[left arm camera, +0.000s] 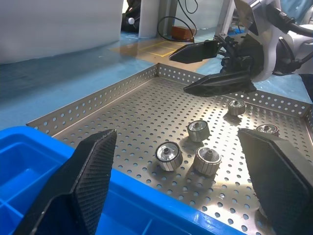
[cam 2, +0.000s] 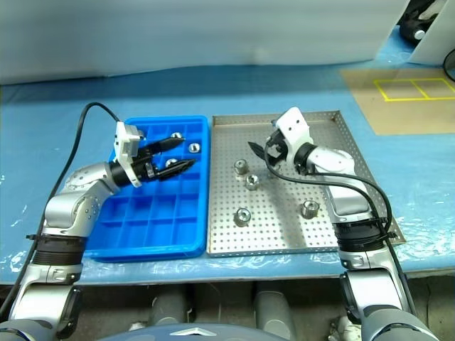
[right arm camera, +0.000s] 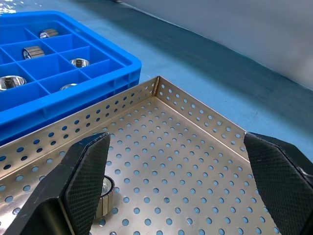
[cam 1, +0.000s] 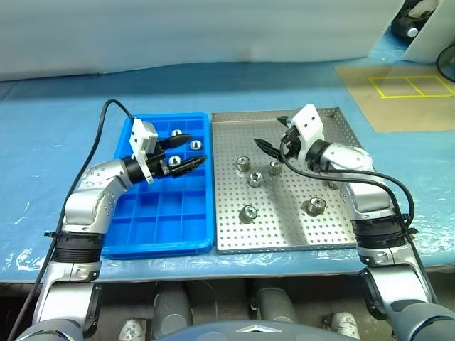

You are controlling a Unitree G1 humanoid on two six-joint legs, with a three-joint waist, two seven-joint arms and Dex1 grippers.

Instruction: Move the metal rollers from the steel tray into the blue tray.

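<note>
I see the steel tray (cam 1: pixel 284 234) beside the blue tray (cam 1: pixel 160 238) on the desk, six metal rollers (cam 1: pixel 247 213) loose on its perforated floor (a few already sit in blue compartments). My right tool (cam 1: pixel 274 135) hangs released above them, my left tool (cam 1: pixel 186 150) released over the blue tray. I'd descend squarely astride one roller. No readable writing.

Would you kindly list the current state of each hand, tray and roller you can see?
Left hand: open, empty, above the blue tray.
Right hand: open, empty, above the steel tray.
Blue tray: partly filled, a few rollers in its far compartments, near ones empty.
Steel tray: holds six loose rollers.
Metal rollers: those in the steel tray stand apart, none gripped.
</note>
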